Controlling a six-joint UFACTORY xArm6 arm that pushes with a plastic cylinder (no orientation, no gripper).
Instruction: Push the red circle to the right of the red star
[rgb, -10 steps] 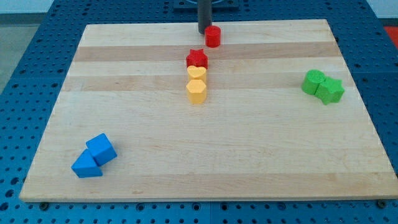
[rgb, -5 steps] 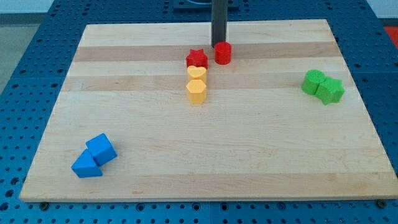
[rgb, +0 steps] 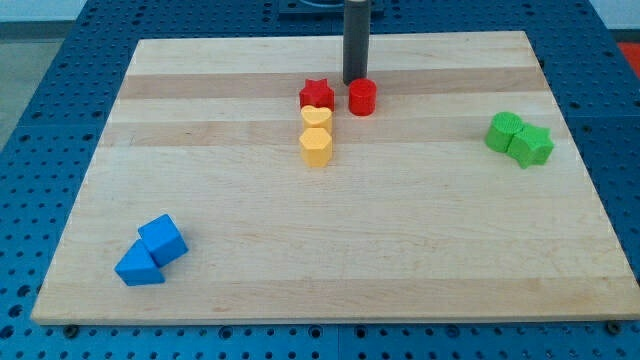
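The red circle (rgb: 363, 97) sits on the wooden board just to the right of the red star (rgb: 317, 95), with a small gap between them. My tip (rgb: 355, 81) stands right behind the red circle, at its upper left edge, touching or nearly touching it. The rod rises straight up from there to the view's top.
A yellow heart (rgb: 316, 118) and a yellow hexagon (rgb: 316, 146) line up just below the red star. Two green blocks (rgb: 519, 139) sit at the right. Two blue blocks (rgb: 151, 251) sit at the lower left. The board's top edge (rgb: 450, 36) is close behind my tip.
My tip has moved down and to the right, pushing the red circle from above the red star down to the star's right side.
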